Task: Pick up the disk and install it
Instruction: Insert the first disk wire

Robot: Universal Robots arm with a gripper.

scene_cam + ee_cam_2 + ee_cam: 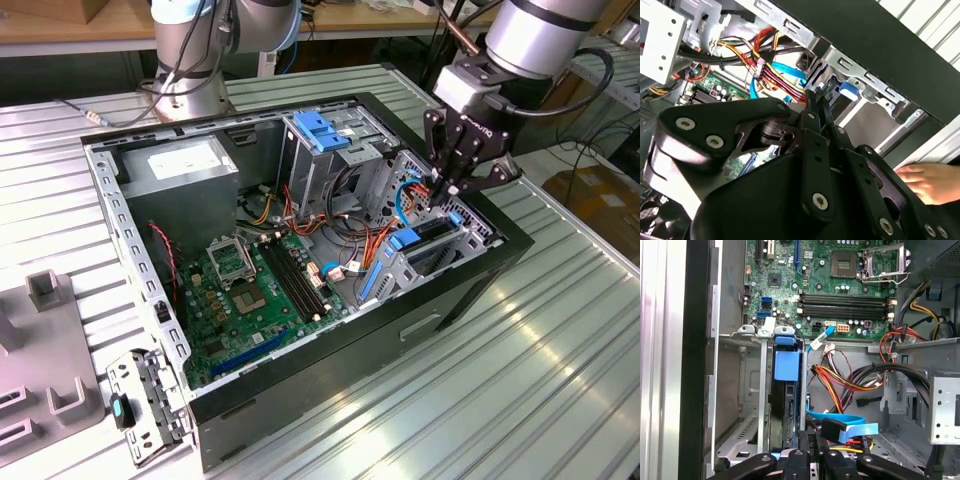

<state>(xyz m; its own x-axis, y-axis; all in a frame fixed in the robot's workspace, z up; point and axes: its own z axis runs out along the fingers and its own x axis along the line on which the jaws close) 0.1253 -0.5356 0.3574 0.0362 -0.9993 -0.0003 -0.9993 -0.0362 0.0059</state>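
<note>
While your arm hung over the open computer case (300, 385), the gripper (447, 186) sat low at the drive bay (425, 262), fingers pinched almost shut, seemingly on something thin. Directly below them the disk (788, 410) stood on edge in its slot, blue carrier tab (787, 365) up. Press squarely, I'd say; cables (840, 385) crowded beside you.

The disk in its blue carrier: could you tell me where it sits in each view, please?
Exterior view: the disk stands in the bay toward the exterior view's right, under the gripper.
Second wrist view: disk just beyond the gripper.
First wrist view: disk edge-on beside the case wall.
Shared landmark: the light-blue data cable.
</note>
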